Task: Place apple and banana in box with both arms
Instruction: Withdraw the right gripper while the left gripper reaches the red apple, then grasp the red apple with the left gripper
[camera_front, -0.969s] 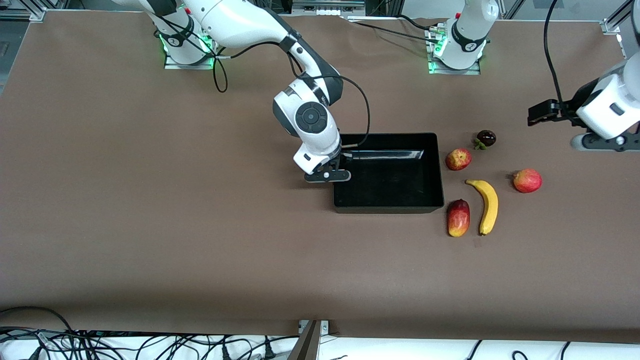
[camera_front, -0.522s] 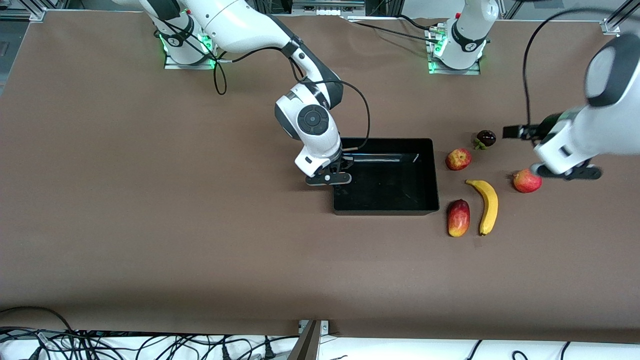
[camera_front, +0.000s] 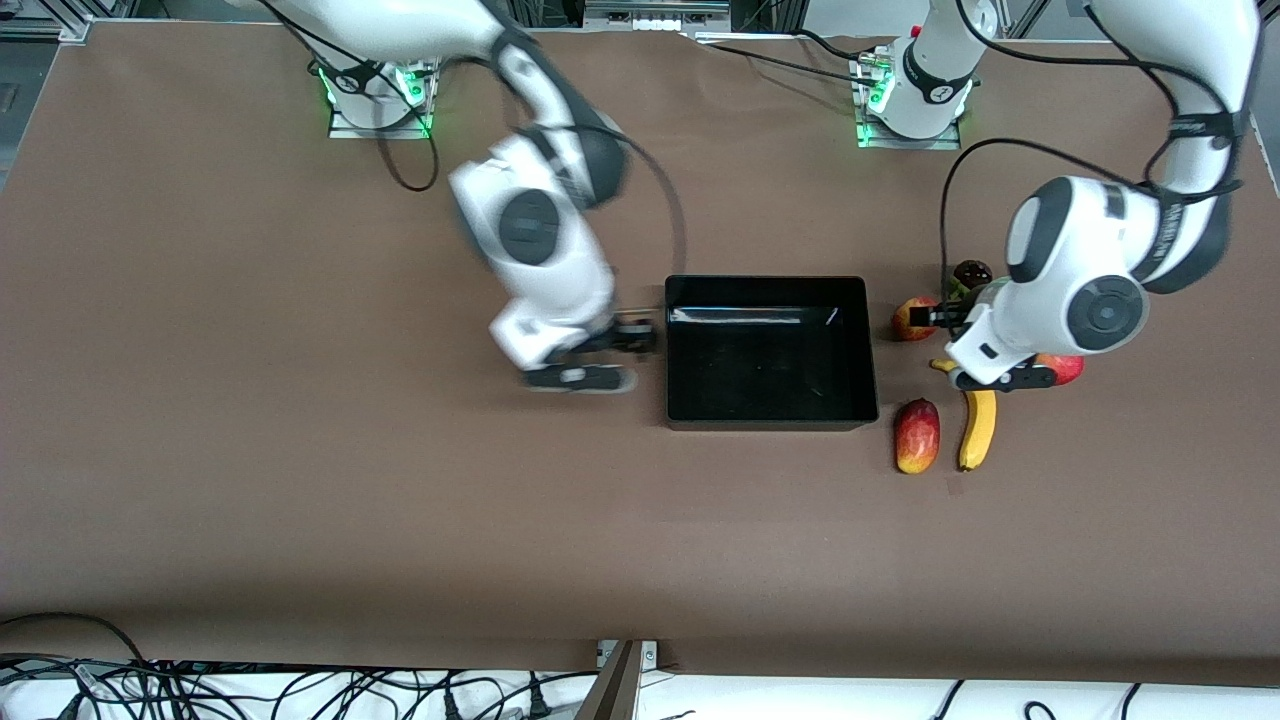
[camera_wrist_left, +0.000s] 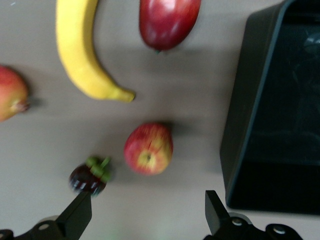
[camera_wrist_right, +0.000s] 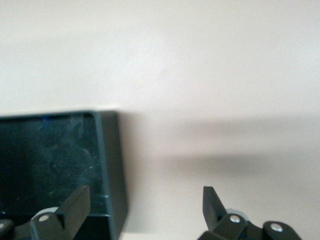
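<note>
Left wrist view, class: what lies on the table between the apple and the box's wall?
Nothing. In the left wrist view a bare strip of brown table separates the apple from the box.

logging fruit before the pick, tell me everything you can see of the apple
The apple is small, round and red with yellowish patches and a stem dimple, and its skin looks smooth. It rests alone on the brown table, touching nothing, between the box and a small dark fruit, with the banana's tip close by. The left gripper hangs above it with its jaws open.
</note>
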